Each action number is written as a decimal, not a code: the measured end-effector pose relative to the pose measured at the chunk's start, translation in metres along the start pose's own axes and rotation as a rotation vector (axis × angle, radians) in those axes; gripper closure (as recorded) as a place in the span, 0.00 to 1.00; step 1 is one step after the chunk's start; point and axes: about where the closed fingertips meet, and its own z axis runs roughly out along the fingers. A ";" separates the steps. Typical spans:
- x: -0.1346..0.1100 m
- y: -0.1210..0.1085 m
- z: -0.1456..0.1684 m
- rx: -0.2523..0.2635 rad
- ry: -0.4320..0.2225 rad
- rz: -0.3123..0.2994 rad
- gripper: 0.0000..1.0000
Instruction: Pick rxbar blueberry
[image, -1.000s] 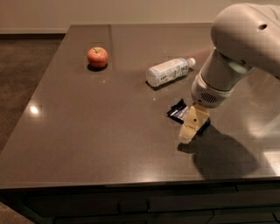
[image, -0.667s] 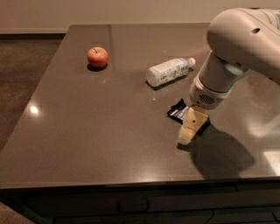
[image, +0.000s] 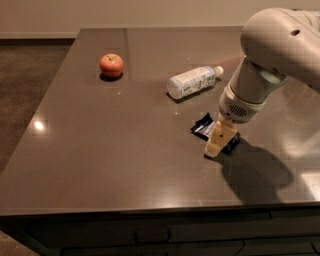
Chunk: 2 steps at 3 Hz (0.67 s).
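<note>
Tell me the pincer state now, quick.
The pincer: low over the rxbar blueberry, on the right side of the table; open, closed or holding cannot be told.

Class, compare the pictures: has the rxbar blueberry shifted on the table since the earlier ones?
No. The rxbar blueberry lies at the same spot just below and right of the bottle, itself unmoved; the gripper is down over its right part.
</note>
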 end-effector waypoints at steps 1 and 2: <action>0.000 -0.001 -0.003 -0.004 -0.004 0.009 0.65; -0.002 -0.001 -0.010 -0.004 -0.004 0.009 0.88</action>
